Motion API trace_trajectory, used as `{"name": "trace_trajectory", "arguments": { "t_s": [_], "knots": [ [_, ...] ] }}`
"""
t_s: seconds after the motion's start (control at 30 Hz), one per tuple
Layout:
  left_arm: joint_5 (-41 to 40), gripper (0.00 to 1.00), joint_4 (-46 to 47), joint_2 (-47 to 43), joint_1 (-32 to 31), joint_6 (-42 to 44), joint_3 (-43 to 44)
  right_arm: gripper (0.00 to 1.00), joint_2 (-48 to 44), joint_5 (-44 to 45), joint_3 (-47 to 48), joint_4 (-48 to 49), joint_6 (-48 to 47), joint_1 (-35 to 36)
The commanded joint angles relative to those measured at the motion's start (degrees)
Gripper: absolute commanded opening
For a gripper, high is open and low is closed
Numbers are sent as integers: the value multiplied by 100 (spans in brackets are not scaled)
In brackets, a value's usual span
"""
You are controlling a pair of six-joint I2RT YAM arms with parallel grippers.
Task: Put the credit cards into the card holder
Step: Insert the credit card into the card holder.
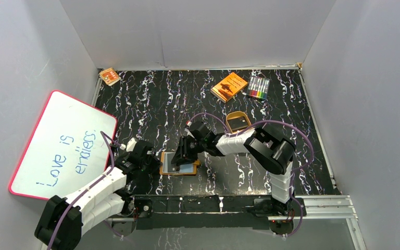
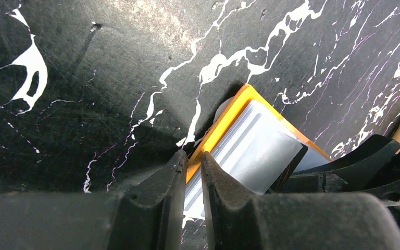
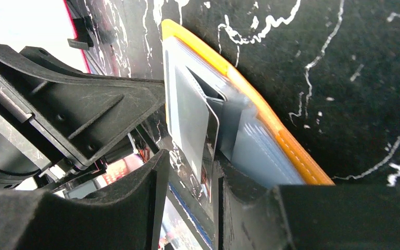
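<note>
The overhead view places the open wallet [image 1: 185,169] centre-near on the table [image 1: 135,104]. Only the wrist views show the left gripper [image 2: 192,161] clamped on its orange edge and the right gripper [image 3: 190,172] parted loosely around a grey card [image 3: 191,125] at a pocket

You see the card holder [image 1: 178,164] (orange-tan, lying open and flat) with one edge between the fingers of the left gripper [image 2: 192,159]. A pale grey credit card [image 3: 192,120] sits partway in its translucent inner pocket, its free end between the parted fingers of the right gripper [image 3: 190,164].
</note>
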Motion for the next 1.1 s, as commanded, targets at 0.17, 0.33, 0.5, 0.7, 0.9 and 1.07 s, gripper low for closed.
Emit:
{"name": "trace_trajectory", "arguments": {
  "t_s": [0.17, 0.33, 0.5, 0.7, 0.9, 1.07],
  "knots": [
    [295, 16, -501, 51, -24, 44, -294, 50, 22, 366, 742, -1254, -615, 107],
    [463, 15, -263, 111, -24, 27, -371, 53, 88, 421, 931, -1512, -737, 165],
    [649, 11, -25, 201, -24, 27, -439, 52, 319, 164, 1134, -1321, -693, 278],
    [754, 8, 155, 102, -24, 11, -525, 52, 325, 47, 1218, -1355, -781, 285],
    [488, 8, -196, -151, -24, -35, -465, 54, -40, 898, 1407, -2486, -1183, 290],
    [284, 10, -411, -273, -24, -27, -355, 56, -133, 1154, 1525, -2879, -1312, 290]
  ]
}}
